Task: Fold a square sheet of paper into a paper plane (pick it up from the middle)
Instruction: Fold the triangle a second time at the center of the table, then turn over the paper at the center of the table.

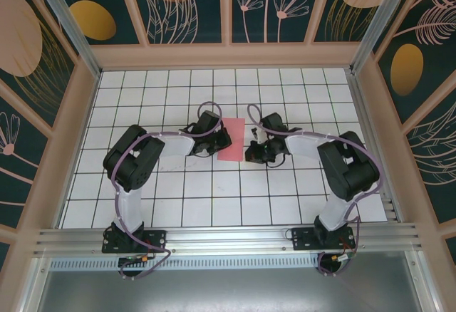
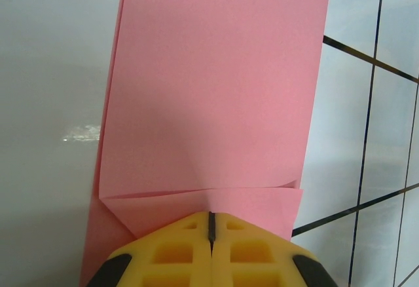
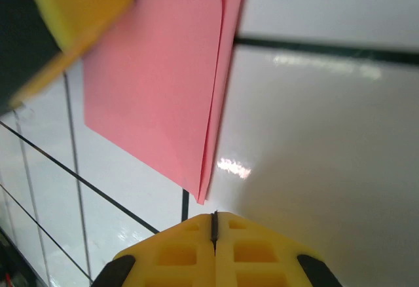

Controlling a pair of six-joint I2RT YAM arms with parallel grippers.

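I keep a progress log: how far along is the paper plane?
Done: paper lies folded double, a small flap creased at one end. In hand: shut left end effector rests on that end; shut right end effector sits just off a corner. Left: nose and wing folds.

The square sheet of paper [image 2: 209,103] is thin pink-red paper with a smooth, matt face, showing sharp creases and layered edges where it lies doubled over. The white gridded board [image 3: 327,136] beneath it is a smooth, glossy surface that returns bright lamp glare, with thin black lines lying flat on it. The fingers of the left gripper [image 2: 211,225] and the right gripper [image 3: 214,225] are matt yellow moulded plastic with recessed pockets, and the rail [image 1: 228,239] at the near edge is bare grey metal with lengthwise grooves and a dull sheen.
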